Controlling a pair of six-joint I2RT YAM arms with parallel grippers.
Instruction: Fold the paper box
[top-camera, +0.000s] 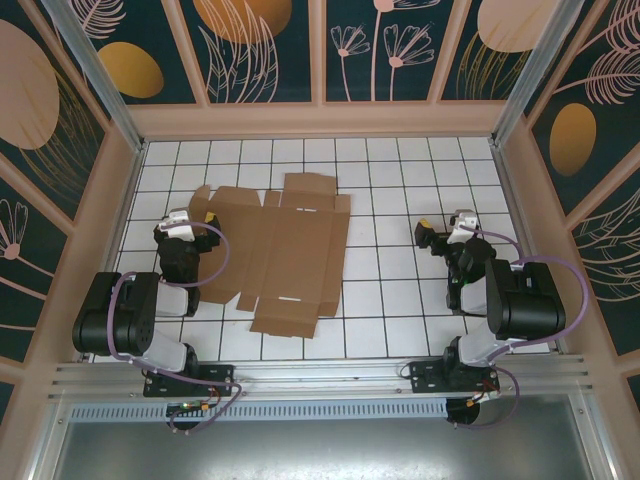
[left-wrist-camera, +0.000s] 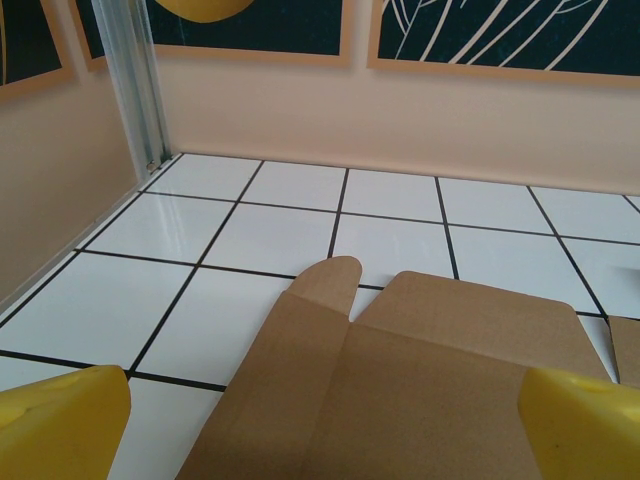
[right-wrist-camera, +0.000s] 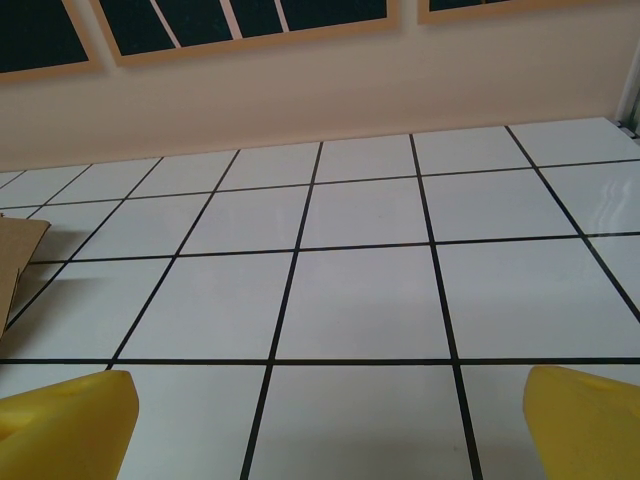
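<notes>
Folding looks unstarted; box (top-camera: 290, 250) lies flat just ahead of left gripper (top-camera: 210, 228); right gripper (top-camera: 428, 240) sits well apart; both gape empty; next, I judge, raise the near flap (left-wrist-camera: 325, 285).

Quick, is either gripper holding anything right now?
Left gripper: open, holding nothing, at the paper box edge.
Right gripper: open, holding nothing.

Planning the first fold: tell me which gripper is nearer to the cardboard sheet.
Left. The left gripper hangs open at the cardboard sheet's left edge, over its flaps. The right gripper, also open, is well off to the sheet's right, apart from it.
</notes>
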